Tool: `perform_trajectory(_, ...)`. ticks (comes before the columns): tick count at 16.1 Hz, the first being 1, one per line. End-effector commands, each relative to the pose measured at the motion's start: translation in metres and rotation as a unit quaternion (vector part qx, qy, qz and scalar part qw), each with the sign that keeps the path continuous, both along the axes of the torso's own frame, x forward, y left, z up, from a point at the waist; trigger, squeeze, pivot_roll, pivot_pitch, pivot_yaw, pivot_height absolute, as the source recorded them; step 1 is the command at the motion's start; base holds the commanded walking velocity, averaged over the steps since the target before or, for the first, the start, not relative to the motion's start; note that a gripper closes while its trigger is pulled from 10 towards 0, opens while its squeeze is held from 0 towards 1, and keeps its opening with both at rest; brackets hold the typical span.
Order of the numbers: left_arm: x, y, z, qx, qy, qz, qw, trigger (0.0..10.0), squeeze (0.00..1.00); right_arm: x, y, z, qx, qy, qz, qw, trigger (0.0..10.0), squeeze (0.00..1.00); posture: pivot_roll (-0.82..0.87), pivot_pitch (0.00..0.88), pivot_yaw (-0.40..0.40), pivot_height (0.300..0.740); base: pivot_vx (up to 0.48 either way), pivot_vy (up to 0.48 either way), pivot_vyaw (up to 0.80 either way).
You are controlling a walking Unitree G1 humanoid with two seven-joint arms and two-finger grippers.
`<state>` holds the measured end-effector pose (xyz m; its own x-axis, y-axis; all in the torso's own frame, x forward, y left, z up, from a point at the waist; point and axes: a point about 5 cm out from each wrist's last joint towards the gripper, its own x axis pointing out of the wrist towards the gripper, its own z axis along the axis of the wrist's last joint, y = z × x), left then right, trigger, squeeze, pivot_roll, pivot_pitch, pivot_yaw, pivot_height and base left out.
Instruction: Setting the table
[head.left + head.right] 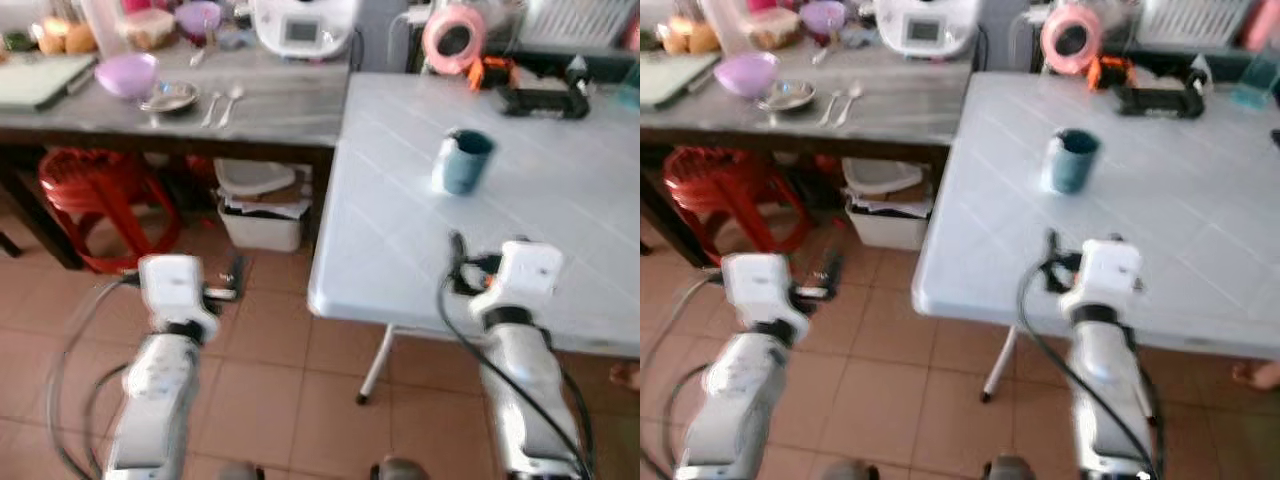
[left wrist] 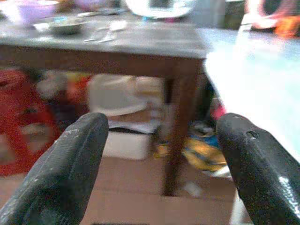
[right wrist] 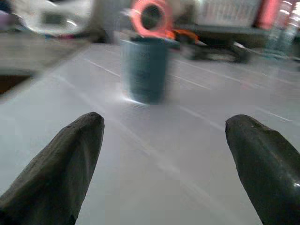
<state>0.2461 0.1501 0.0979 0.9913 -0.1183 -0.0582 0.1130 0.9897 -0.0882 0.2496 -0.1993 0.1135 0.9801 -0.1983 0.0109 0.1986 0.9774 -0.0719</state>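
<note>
Lining up right hand (image 3: 164,154), fingers spread, over near edge of white counter (image 1: 560,200); I advance straight to teal cup (image 3: 144,69), close low. Left hand (image 2: 159,154) open, idle.

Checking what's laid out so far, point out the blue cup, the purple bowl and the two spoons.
blue cup (image 1: 465,161), left eye view, its side wall.
purple bowl (image 1: 127,75), left eye view, its outer side.
two spoons (image 1: 222,104), left eye view, between their handles.

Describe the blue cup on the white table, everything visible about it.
The blue cup is a plain teal-blue cylinder, upright, mouth open upward. Its material cannot be told through the blur. It stands alone on the white table, nothing touching it. The right gripper, fingers open, points at it from short of it, over the table's near edge.
</note>
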Motion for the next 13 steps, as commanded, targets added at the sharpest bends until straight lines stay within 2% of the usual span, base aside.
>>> perform_trajectory(1,0.003,0.008,0.005,0.009,-0.006,0.007,1.0,10.0,0.0,0.005,0.004,0.006,0.006,-0.017,0.007,1.0,10.0,0.0,-0.01,0.0,0.048,0.74,0.0,-0.39,0.0)
perform_trajectory(4,0.009,0.006,0.01,-0.001,-0.017,-0.004,1.0,10.0,0.0,0.011,0.001,0.008,0.004,-0.022,0.003,1.0,10.0,0.0,0.0,0.0,0.048,0.74,0.0,0.0,0.0)
perform_trajectory(6,0.01,0.004,0.013,-0.003,-0.026,-0.015,1.0,10.0,0.0,0.012,0.0,0.007,0.009,-0.017,0.002,1.0,10.0,0.0,-0.01,0.0,0.053,0.74,0.0,0.0,-0.57)
perform_trajectory(13,0.014,0.001,0.016,-0.007,-0.034,-0.025,0.999,10.0,0.0,0.014,0.002,0.007,0.002,-0.02,0.013,1.0,10.0,0.0,-0.01,0.0,0.048,0.74,0.312,0.0,0.0)
